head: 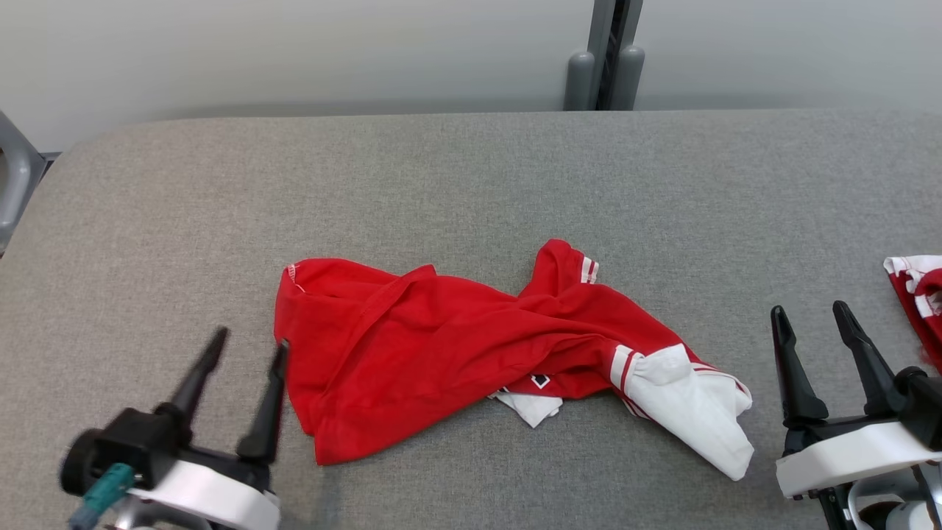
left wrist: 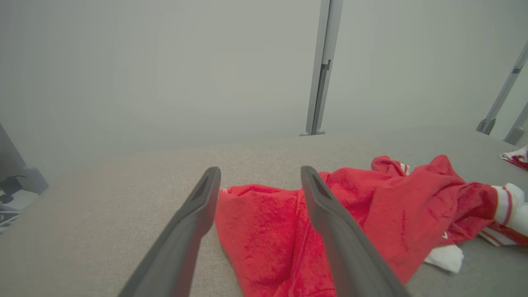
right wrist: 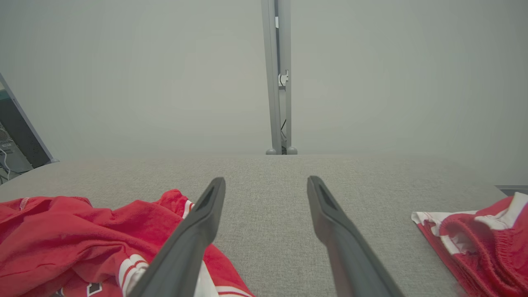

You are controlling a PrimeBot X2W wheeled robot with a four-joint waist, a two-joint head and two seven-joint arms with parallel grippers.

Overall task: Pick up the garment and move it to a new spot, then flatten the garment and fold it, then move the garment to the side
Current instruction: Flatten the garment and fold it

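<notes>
The left end effector (head: 252, 338) was spread fully open with nothing in it, low over the grey counter (head: 471, 169). The left edge of the garment (head: 412, 346) lay right at its right finger; contact was unclear. The garment, a red shirt, lay crumpled and twisted between the two end effectors, its white sleeve (head: 692, 412) trailing toward the right one. The right end effector (head: 807, 308) was also wide open and empty, near that sleeve but apart from it. Further to its right, at the frame edge, sat a second garment (head: 916, 283), red and white, best left alone. Judged step: the first pick-up, not yet begun. To do it well, the left would pinch the red hem just ahead of its fingers, taking few layers. The right would reach across to its left for the sleeve or shoulder. Both would then lift together until the cloth cleared the counter, so it hung open and landed flatter at the new spot. Likely risks were a thick bunched grab or dragging the cloth.
</notes>
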